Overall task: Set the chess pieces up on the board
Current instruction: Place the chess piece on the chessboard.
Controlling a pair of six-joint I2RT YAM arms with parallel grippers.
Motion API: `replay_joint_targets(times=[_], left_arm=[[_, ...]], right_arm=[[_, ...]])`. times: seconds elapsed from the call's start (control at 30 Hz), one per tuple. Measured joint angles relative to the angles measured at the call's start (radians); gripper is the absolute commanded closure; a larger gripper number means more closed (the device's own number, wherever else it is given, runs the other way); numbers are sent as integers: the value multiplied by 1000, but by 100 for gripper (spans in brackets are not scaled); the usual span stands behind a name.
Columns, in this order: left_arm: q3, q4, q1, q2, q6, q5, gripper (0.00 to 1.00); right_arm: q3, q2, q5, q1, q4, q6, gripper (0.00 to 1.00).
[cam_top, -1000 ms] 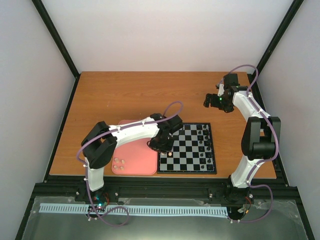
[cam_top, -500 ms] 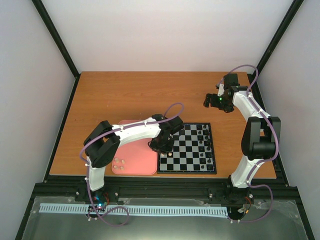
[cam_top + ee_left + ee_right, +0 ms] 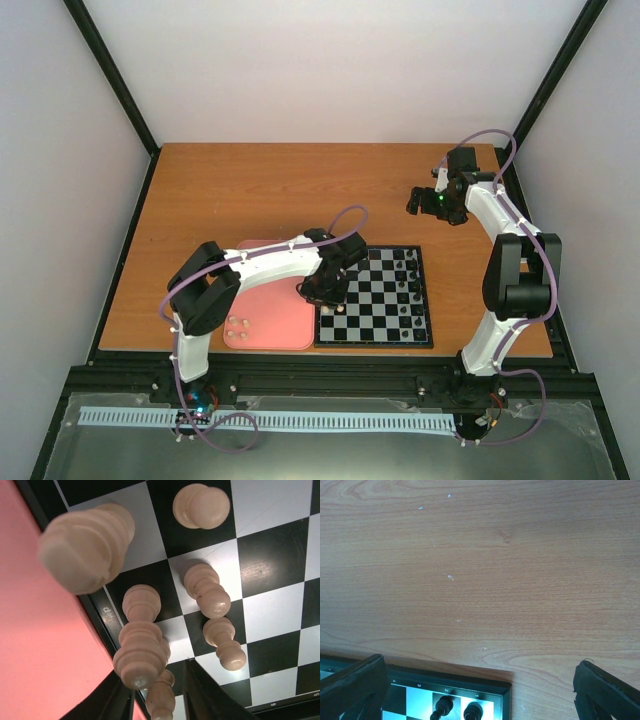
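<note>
The chequered board (image 3: 375, 300) lies at the near middle of the table. My left gripper (image 3: 322, 290) hangs low over its left edge. In the left wrist view the board (image 3: 270, 570) carries several cream-white chess pieces (image 3: 207, 590), and a tall one (image 3: 139, 645) stands on the left file. My left gripper (image 3: 157, 705) is open, its fingers (image 3: 202, 695) on either side of a small cream piece (image 3: 161, 697) with gaps on both sides. My right gripper (image 3: 420, 203) is open and empty, high over the far right; in its own view it (image 3: 477, 680) looks down on the board's far corner (image 3: 420, 685).
A salmon-pink tray (image 3: 270, 300) touches the board's left side and holds a few cream pieces (image 3: 238, 325) at its near left. Small black pieces (image 3: 408, 270) stand along the board's right files, two of them in the right wrist view (image 3: 442, 707). The table is bare wood (image 3: 480, 570).
The left arm's elbow has swung a little right; its gripper stays at the board's left edge. The right arm has not moved.
</note>
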Motion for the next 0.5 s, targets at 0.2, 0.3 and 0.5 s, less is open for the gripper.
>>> replay_joint_targets(times=[0.2,0.3,0.5], left_arm=[[0,-5,0,-11,-1,0,53],[5,-28,-2,-41,-3,-2,50],[6,-102,-5,-198,-18,-48,40]], right_arm=[[0,0,-8,0,0,0,0],[0,0,-12,0,0,0,0],[0,0,-18,0,1,0,0]])
